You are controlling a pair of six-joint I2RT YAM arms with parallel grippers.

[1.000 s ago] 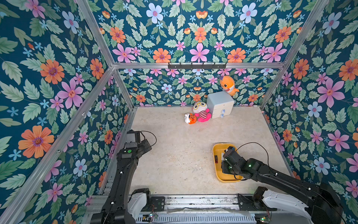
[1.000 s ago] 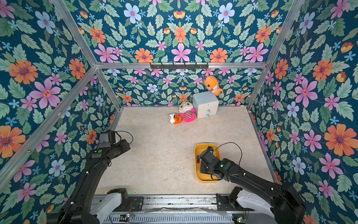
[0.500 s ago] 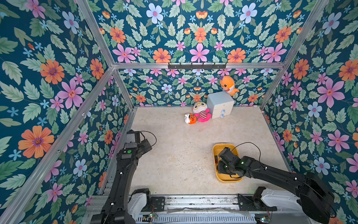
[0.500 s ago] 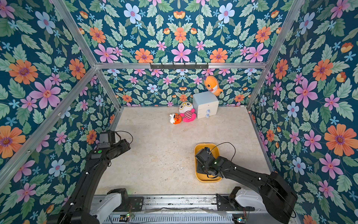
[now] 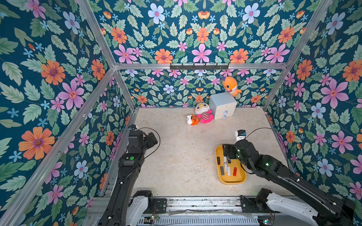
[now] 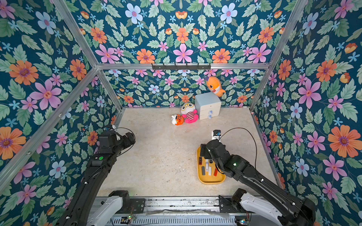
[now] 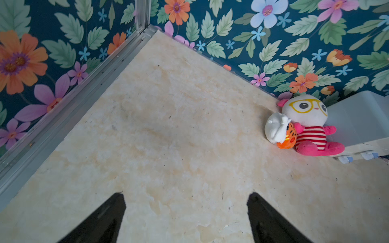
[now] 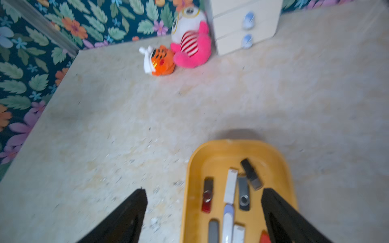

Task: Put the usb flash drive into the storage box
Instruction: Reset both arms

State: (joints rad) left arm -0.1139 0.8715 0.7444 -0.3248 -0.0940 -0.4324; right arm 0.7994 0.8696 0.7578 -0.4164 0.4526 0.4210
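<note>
The storage box point(image 5: 233, 182), a shallow mustard-yellow tray, lies at the front right of the floor in both top views point(image 6: 211, 182). Several usb flash drives lie loose inside it: a red-and-black one point(image 8: 207, 197), a white one point(image 8: 231, 186), a grey swivel one point(image 8: 243, 195) and a black one point(image 8: 250, 173). My right gripper point(image 8: 203, 190) is open over the tray's far half point(image 5: 227, 156). One finger is over the floor beside the rim, the other over the tray. Nothing is between them. My left gripper point(image 7: 187, 194) is open over bare floor at the left wall point(image 5: 151, 139).
A pale drawer cabinet point(image 5: 222, 104) stands at the back wall with an orange plush point(image 5: 231, 86) on top. A white-and-pink plush point(image 5: 204, 114) and a small orange tiger plush point(image 5: 193, 119) sit beside it. Flowered walls close in three sides.
My right gripper has gone from shut to open and has drawn back from low in the tray toward its far end. The left arm has moved a little.
</note>
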